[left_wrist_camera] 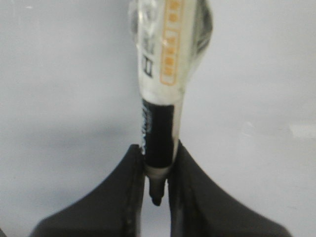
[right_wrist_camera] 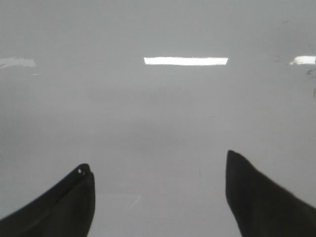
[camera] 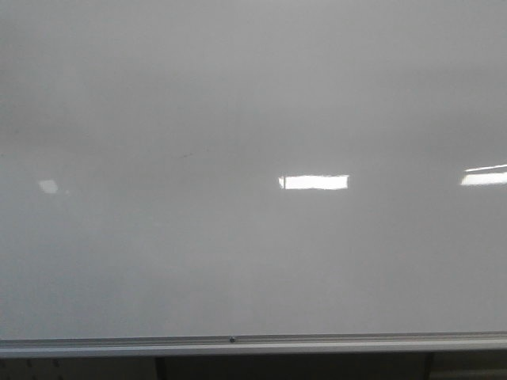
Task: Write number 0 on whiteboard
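The whiteboard [camera: 238, 253] fills the front view, glossy pale grey, with a silver bottom rail [camera: 253, 344]. No number 0 shows on it; only a faint short mark [camera: 186, 155] sits left of centre. Neither gripper shows in the front view. In the left wrist view my left gripper [left_wrist_camera: 157, 150] is shut on a marker [left_wrist_camera: 163, 89] with a white and orange label and a black body; its black tip [left_wrist_camera: 156, 197] sits between the fingers, in front of the board [left_wrist_camera: 59, 89]. In the right wrist view my right gripper [right_wrist_camera: 158, 160] is open and empty, facing the board [right_wrist_camera: 158, 113].
Bright rectangular light reflections lie on the board at centre right [camera: 314, 182] and far right [camera: 485, 177]. Small dark specks mark the board in the right wrist view [right_wrist_camera: 311, 74]. Below the rail is a dark gap with a support [camera: 161, 368].
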Robot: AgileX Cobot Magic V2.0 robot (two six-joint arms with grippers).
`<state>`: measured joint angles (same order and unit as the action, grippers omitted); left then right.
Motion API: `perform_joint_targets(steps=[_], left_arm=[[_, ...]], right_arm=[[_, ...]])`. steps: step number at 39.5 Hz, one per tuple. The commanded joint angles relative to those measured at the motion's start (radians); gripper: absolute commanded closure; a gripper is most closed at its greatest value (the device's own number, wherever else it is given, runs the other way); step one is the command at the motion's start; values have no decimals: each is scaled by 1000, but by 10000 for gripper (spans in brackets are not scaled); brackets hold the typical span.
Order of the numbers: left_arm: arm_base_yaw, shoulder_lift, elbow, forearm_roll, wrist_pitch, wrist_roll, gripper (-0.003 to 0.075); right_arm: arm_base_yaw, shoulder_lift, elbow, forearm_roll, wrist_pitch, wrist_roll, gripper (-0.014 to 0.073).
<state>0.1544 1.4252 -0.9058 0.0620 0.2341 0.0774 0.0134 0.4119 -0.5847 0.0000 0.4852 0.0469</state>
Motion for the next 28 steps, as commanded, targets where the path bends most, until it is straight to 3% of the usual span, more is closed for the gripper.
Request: perform_joint_targets(steps=[1, 8, 16, 28], left_arm=[[-29, -94, -31, -54, 49, -3, 739], [-214, -175, -31, -136, 273, 89, 739], [-475, -190, -33, -369, 482, 284, 739], [-734, -190, -33, -653, 765, 660, 739]], right_arm=[[-2, 11, -34, 0, -77, -4, 22], [-2, 20, -35, 0, -63, -4, 22], [13, 119, -73, 32, 47, -4, 22], [162, 339, -246, 112, 304, -88, 22]])
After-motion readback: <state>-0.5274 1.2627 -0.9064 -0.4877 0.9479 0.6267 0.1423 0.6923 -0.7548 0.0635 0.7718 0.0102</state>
